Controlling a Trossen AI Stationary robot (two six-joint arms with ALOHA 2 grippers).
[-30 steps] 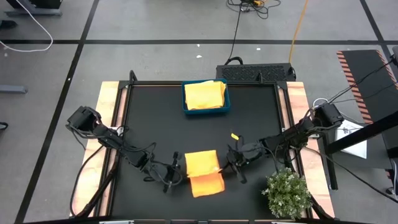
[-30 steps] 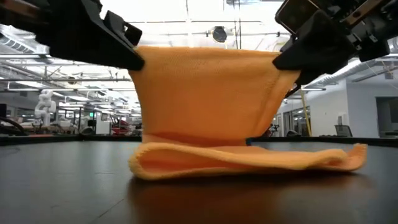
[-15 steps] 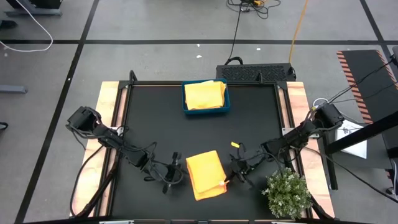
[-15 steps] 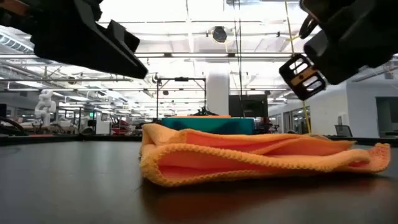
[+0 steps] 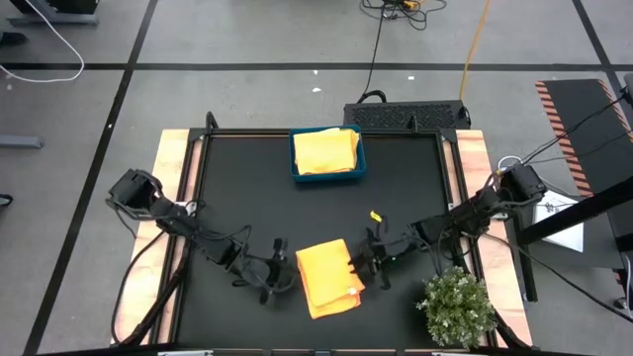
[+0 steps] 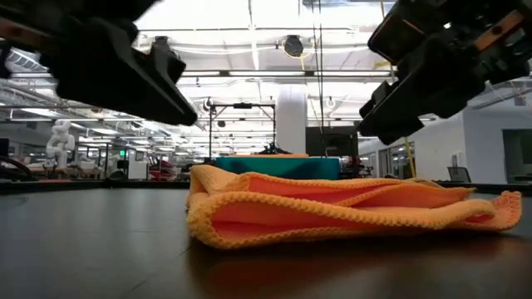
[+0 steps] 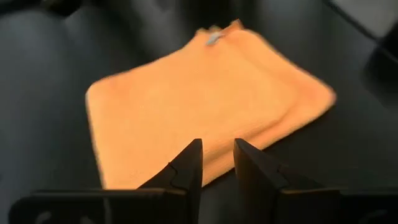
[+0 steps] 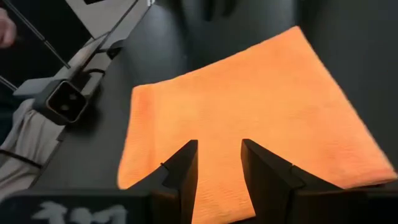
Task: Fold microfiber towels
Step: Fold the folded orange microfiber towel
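An orange towel (image 5: 327,278) lies folded flat near the front edge of the black counter (image 5: 247,188), between the two grippers. The left gripper (image 5: 280,280) sits just off the towel's left edge and the right gripper (image 5: 362,265) just off its right edge, each with jaws slightly parted and holding nothing. A pale yellow towel (image 5: 325,150) rests in the teal tray (image 5: 327,176) at the counter's far side.

No writing, label, brand, number or sign can be read in any view, except for partly readable white characters on the gripper base in the right wrist view; the small white tag on the orange towel (image 7: 205,102) is blurred and shows no legible text
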